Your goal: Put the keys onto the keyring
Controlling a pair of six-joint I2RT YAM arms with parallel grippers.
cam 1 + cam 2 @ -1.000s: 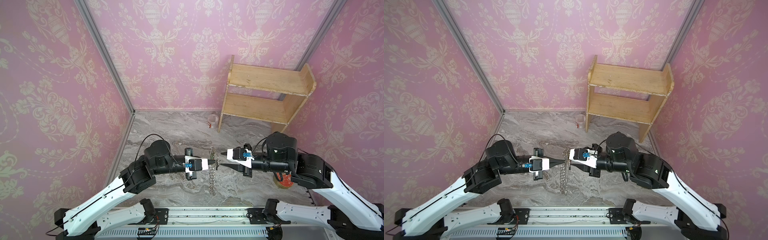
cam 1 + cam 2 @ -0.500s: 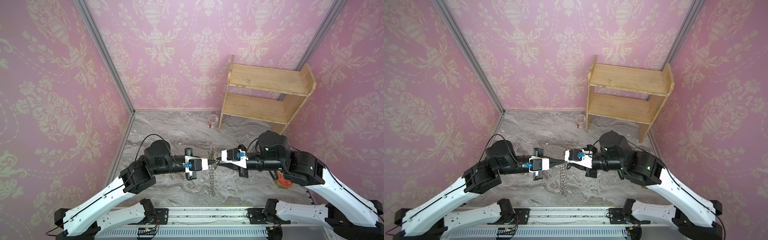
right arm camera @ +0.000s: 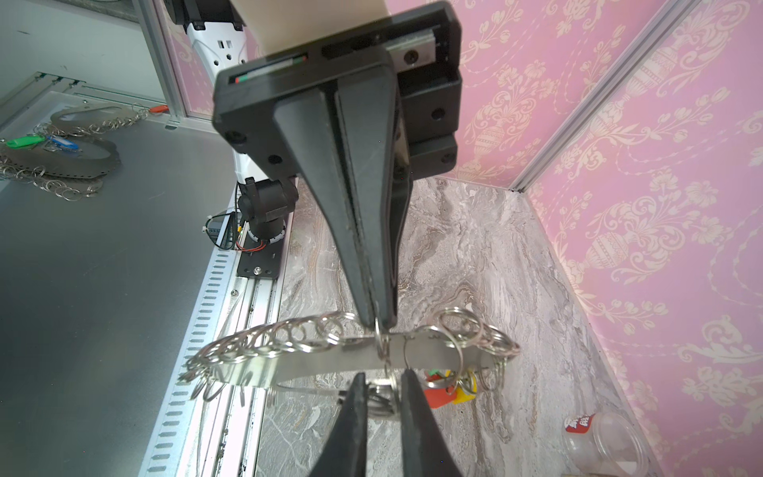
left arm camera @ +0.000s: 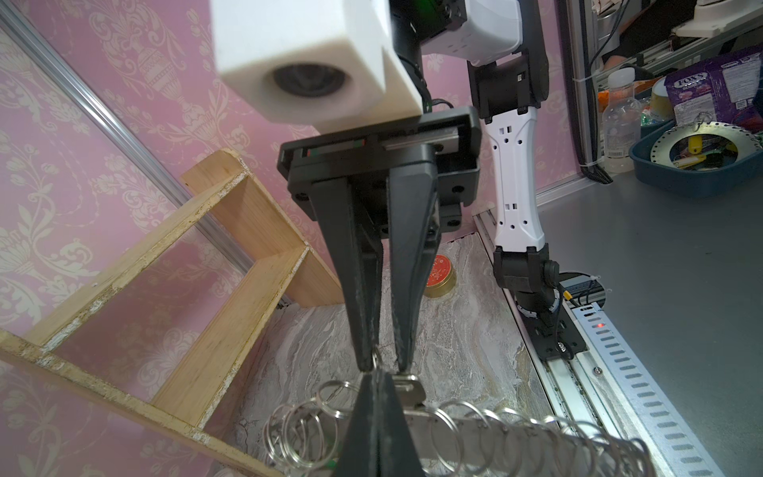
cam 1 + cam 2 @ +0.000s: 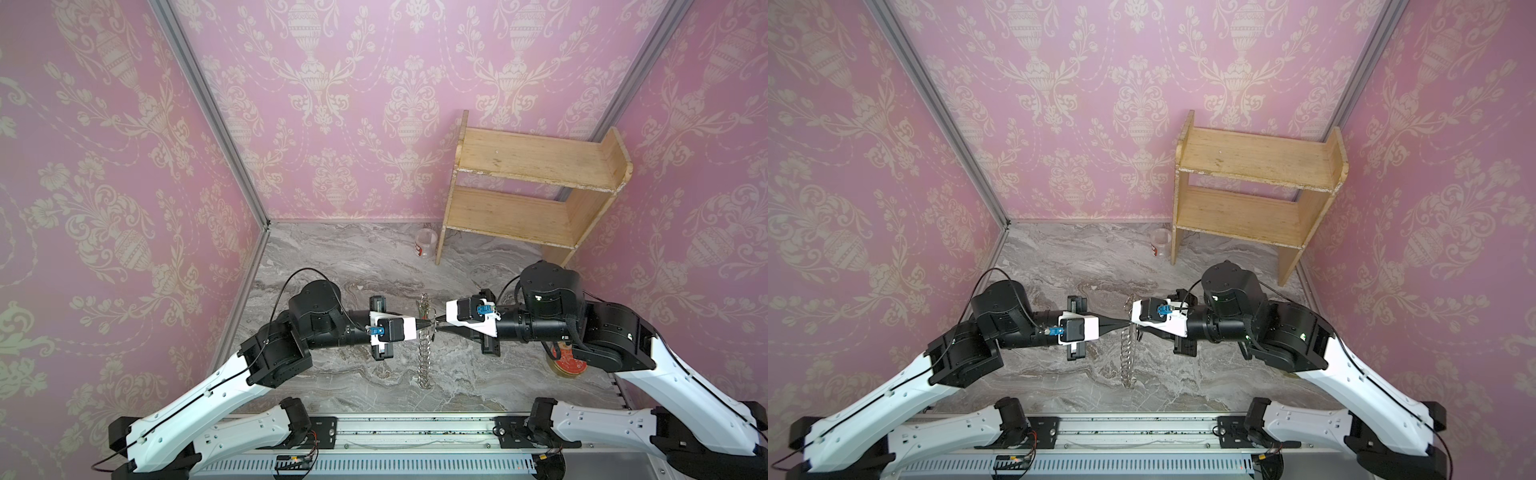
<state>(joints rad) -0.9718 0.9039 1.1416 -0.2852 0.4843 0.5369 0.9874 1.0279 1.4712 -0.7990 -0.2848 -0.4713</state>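
Pink wallpaper all round, grey marble table [image 5: 357, 266] below. Left gripper [image 5: 427, 328] has its jaws clamped tight on the keyring [image 5: 424, 359], holding it up with the chain dangling. Right gripper [image 5: 438, 328] meets it nose to nose, jaws a narrow slit apart, straddling one small ring. Keys [image 3: 439, 396] with red and yellow tags hang under the strap. Looks like the threading step to me; next I'd want a firm pinch on that ring.

Tin [image 5: 567, 365] right of keyring [image 5: 424, 353]
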